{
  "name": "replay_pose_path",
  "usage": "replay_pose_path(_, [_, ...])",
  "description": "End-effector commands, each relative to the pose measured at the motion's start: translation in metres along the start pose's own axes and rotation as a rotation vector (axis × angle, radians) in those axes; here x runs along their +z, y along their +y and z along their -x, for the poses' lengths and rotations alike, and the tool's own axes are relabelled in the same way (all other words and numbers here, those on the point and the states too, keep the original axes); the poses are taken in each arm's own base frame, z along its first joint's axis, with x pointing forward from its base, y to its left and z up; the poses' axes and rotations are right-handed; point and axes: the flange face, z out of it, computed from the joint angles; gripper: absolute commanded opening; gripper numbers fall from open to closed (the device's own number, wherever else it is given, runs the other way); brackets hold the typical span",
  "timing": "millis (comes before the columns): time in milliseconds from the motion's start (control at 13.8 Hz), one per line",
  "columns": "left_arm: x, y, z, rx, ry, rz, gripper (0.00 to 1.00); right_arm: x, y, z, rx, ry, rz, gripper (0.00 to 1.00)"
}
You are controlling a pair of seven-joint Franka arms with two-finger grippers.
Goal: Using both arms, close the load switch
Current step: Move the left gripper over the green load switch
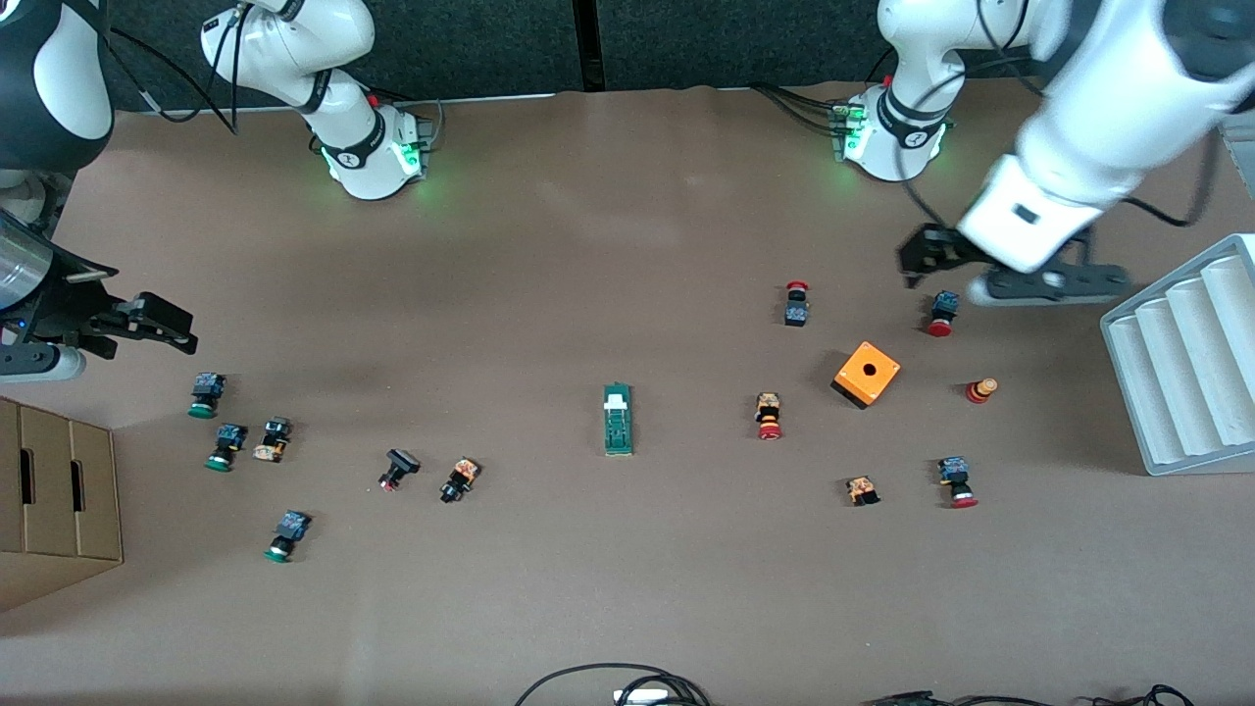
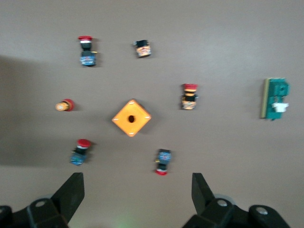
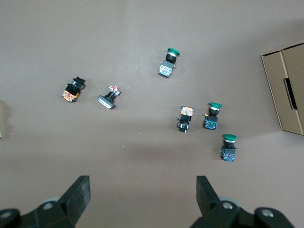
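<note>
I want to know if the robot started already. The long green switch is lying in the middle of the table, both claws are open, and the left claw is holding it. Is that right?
Not quite. The left gripper holds nothing; it hangs open over the red-capped buttons. The left wrist view shows the load switch lying apart from it, untouched mid-table. The right gripper is open too, as you said.

load switch: slim green rectangular block with a white tab at its 12 o'clock end in the front view
cube: orange plastic box, dark round hole in its top face
push-buttons, left arm's end: red caps on black and blue bodies
push-buttons, right arm's end: green caps on black and blue bodies
table: plain brown matte surface
box: tan cardboard carton
rack: pale grey ribbed tray
arms: white shells with black joint bands
left gripper: black
right gripper: black
</note>
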Motion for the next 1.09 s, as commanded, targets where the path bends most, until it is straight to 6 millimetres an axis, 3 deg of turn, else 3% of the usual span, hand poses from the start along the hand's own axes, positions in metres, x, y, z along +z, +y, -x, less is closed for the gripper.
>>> replay_pose_path(0, [0.01, 0.067, 0.012, -0.064, 0.039, 0.031, 1.0, -0.002, -0.002, -0.003, -0.004, 0.01, -0.011, 1.0])
replay_pose_path(218, [0.033, 0.133, 0.021, -0.141, 0.087, 0.114, 1.0, -0.002, -0.001, -0.003, -0.001, 0.01, -0.013, 1.0])
replay_pose_path(363, [0.053, 0.164, 0.02, -0.151, 0.137, 0.136, 1.0, -0.002, -0.002, -0.003, 0.002, 0.01, -0.013, 1.0])
replay_pose_path(508, [0.073, 0.201, 0.032, -0.161, 0.179, 0.137, 1.0, -0.002, -0.001, -0.003, 0.003, 0.007, -0.01, 1.0])
replay_pose_path(798, [0.129, 0.275, 0.07, -0.197, 0.322, 0.07, 1.0, 0.002, -0.002, -0.006, -0.007, 0.006, -0.018, 1.0])
replay_pose_path(1015, [0.176, 0.315, 0.103, -0.203, 0.432, 0.017, 1.0, 0.003, -0.006, -0.006, -0.015, 0.0, -0.017, 1.0])
